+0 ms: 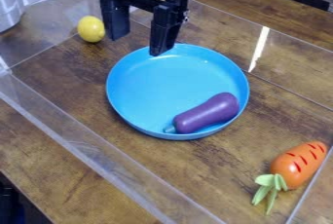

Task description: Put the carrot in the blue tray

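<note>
The carrot [298,165] is a stubby orange toy with a light green top, lying on the wooden table at the lower right, outside the tray. The blue tray [143,82] is a wide round dish in the middle of the view. My gripper [139,35] hangs pointing down over the tray's far left rim, its two dark fingers spread wide with nothing between them. It is far from the carrot, which lies across the tray from it.
A purple eggplant [207,112] lies inside the tray near its front right rim. A yellow lemon [90,29] sits on the table left of the gripper. Clear plastic walls run along the left and front of the table.
</note>
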You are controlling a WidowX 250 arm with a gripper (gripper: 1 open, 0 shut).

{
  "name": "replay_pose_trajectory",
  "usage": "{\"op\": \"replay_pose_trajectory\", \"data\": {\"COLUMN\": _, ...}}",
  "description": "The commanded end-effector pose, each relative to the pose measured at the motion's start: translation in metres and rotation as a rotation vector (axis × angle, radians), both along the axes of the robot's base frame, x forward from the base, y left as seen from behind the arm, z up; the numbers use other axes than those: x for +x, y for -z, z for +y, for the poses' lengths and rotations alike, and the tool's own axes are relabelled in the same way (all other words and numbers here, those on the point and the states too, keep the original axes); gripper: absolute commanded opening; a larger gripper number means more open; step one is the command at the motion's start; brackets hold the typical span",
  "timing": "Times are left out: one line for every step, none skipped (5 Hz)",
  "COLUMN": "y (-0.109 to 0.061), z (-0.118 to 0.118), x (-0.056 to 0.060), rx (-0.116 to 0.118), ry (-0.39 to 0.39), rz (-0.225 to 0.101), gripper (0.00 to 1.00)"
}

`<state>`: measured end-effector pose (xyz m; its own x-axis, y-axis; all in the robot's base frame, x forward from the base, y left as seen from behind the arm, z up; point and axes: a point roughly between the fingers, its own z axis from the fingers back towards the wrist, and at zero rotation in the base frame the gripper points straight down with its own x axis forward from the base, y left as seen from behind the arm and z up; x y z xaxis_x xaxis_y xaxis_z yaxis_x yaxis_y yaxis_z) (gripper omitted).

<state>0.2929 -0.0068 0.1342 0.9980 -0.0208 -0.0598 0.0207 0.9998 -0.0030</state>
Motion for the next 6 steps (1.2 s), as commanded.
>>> {"op": "replay_pose_trajectory", "data": {"y": 0.006, "z": -0.003, "x": 0.000, "rx": -0.002, "ry": 0.007, "rz": 0.014, "gripper": 1.00}}
{"op": "replay_pose_trajectory", "data": {"y": 0.013, "z": -0.011, "x": 0.002, "rx": -0.006, "ry": 0.025, "rz": 0.024, "gripper": 1.00}}
{"op": "replay_pose_trajectory", "data": {"y": 0.020, "z": -0.028, "x": 0.005, "rx": -0.014, "ry": 0.063, "rz": 0.026, "gripper": 1.00}}
{"op": "replay_pose_trajectory", "data": {"y": 0.027, "z": -0.061, "x": 0.006, "rx": -0.021, "ry": 0.115, "rz": 0.011, "gripper": 1.00}}
{"op": "replay_pose_trajectory", "data": {"y": 0.035, "z": -0.097, "x": 0.007, "rx": -0.025, "ry": 0.169, "rz": -0.002, "gripper": 1.00}}
{"op": "replay_pose_trajectory", "data": {"y": 0.042, "z": -0.133, "x": 0.012, "rx": -0.021, "ry": 0.221, "rz": -0.019, "gripper": 1.00}}
